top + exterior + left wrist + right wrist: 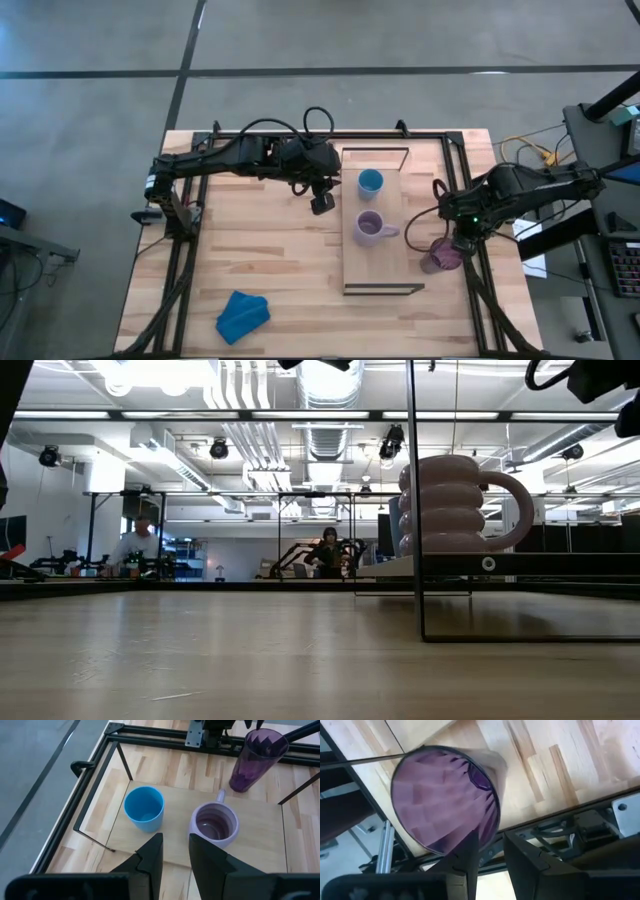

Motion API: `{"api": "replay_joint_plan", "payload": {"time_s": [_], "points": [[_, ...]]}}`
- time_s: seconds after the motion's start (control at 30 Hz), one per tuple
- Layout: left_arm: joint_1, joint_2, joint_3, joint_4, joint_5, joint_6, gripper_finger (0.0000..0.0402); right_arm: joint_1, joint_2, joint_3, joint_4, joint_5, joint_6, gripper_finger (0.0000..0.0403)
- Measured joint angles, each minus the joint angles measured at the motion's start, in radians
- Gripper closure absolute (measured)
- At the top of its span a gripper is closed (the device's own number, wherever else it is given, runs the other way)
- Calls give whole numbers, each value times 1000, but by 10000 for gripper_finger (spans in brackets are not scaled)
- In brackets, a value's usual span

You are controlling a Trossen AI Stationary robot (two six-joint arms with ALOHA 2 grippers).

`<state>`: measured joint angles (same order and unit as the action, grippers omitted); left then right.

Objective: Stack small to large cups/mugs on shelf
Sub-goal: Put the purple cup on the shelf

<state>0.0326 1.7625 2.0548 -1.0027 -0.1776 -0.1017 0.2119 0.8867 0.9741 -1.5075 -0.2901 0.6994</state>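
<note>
The shelf [385,268] lies right of the table's middle. The small blue cup [370,182] stands upright on its far part, and the lilac mug [370,228] stands upright on its middle, handle toward the table's right. My left gripper [322,204] hovers open and empty by the shelf's left edge, level with the blue cup [145,809] and the mug [215,824]. The dark purple cup [442,257] is on the table's right side, off the shelf, tilted. My right gripper [458,242] is open at it. My right gripper straddles the purple cup's rim [492,822], one finger inside the cup and one outside, the wall between them. The fingers come from above, slanting from the table's right. The cup [255,757] is tilted; whether its base touches the table I cannot tell.
A blue cloth [243,315] lies near the table's front left. Dark frame rails [470,190] run along the table's edges, close to the purple cup. The shelf's thin metal end frames [385,290] rise at both ends. People [138,545] are in the room beyond.
</note>
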Motion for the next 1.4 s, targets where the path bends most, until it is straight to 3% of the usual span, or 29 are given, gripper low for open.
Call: {"api": "replay_joint_plan", "payload": {"time_s": [1.07, 1.23, 1.4], "points": [[0, 1, 0, -1, 0, 3, 322, 0, 20, -108, 121, 36, -3, 321], [0, 2, 0, -1, 0, 4, 322, 0, 20, -161, 152, 58, -8, 341], [0, 2, 0, -1, 0, 4, 322, 0, 21, -143, 171, 58, -7, 388]]}}
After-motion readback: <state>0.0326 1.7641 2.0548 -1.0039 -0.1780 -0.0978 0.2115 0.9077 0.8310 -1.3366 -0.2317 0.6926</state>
